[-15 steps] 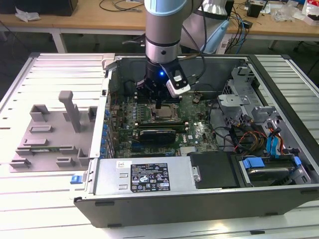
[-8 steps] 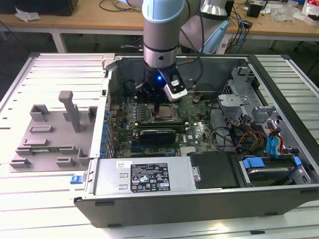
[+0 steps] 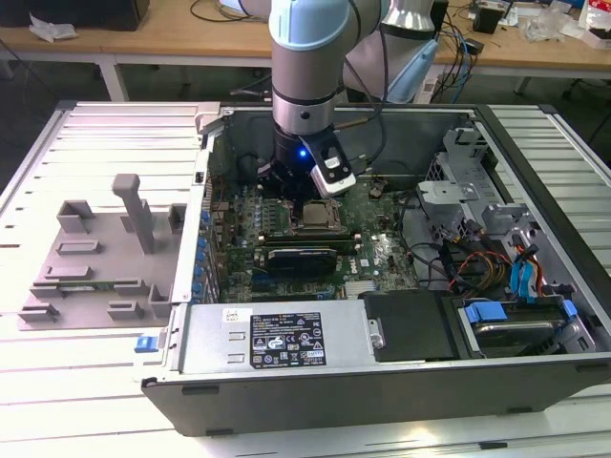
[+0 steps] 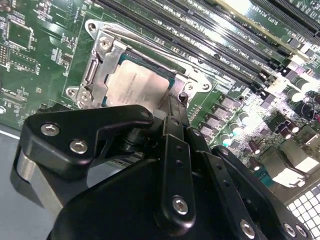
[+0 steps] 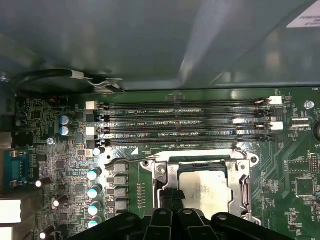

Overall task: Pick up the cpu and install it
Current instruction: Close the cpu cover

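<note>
Inside the open computer case [image 3: 516, 382], standing almost vertical over the motherboard [image 3: 382, 253], with the arm [image 3: 305, 57] dropping in from above and the gripper [image 4: 172, 112] held low over the socket frame [image 4: 100, 60]. Pressed together, though cannot tell whether pinching anything. Seen in the second wrist view as black linkage reaching to the near edge of the cpu [image 4: 135, 87]. Lying flat within that frame, pale top up.

Hemmed closely at board level: by the memory slots [image 5: 185, 122] just beside the frame on one side, by a row of capacitors [image 5: 94, 192] on another, with the long black card [image 3: 301, 258] farther off, beyond memory slots. Well apart from the drive cage and cables [image 3: 477, 258] at the exterior view's right. Open overhead, with no lid on the case. Outside the case, at the exterior view's left, the grey tray [image 3: 86, 277] on the slatted table [image 3: 57, 401].
</note>
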`<state>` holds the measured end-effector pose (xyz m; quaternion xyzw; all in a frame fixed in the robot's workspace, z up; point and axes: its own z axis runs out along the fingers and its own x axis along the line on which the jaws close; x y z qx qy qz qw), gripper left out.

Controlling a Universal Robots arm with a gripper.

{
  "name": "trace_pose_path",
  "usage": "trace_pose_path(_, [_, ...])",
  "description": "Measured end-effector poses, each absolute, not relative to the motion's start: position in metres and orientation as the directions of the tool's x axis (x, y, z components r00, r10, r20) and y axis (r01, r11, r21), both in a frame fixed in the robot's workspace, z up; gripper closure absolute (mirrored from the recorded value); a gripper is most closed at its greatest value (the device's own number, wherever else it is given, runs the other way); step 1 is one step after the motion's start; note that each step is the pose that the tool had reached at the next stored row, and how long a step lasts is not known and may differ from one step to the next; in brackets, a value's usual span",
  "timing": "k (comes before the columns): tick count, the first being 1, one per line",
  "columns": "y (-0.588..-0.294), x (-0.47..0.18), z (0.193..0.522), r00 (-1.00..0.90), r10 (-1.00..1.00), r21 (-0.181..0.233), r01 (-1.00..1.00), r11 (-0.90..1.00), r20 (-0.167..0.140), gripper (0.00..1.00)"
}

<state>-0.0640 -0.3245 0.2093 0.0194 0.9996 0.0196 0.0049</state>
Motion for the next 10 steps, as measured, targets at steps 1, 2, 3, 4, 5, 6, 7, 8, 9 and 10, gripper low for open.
trace_pose_path(1, [-0.3244,-0.0655,0.2083,-0.999,0.039,0.039,0.038,0.998,-0.009,0.89])
trace_pose_path(2, [-0.3245,-0.0657,0.2072,-0.999,0.039,0.039,0.038,0.998,-0.009,0.89])
trace_pose_path(3, [-0.3245,-0.0658,0.2054,-0.999,0.039,0.039,0.038,0.998,-0.009,0.89])
trace_pose_path(4, [-0.3245,-0.0659,0.2046,-0.999,0.039,0.039,0.038,0.998,-0.009,0.89])
trace_pose_path(5, [-0.3245,-0.0659,0.2046,-0.999,0.039,0.039,0.038,0.999,-0.009,0.89])
trace_pose_path(6, [-0.3245,-0.0659,0.2046,-0.999,0.039,0.039,0.038,0.998,-0.009,0.89])
trace_pose_path(7, [-0.3245,-0.0659,0.2045,-0.999,0.039,0.039,0.038,0.998,-0.009,0.89])
trace_pose_path(8, [-0.3245,-0.0660,0.2041,-0.999,0.039,0.039,0.038,0.998,-0.009,0.89])
trace_pose_path(9, [-0.3245,-0.0660,0.2041,-0.999,0.039,0.039,0.038,0.998,-0.009,0.89])
trace_pose_path(10, [-0.3245,-0.0660,0.2041,-0.999,0.039,0.039,0.038,0.999,-0.009,0.89])
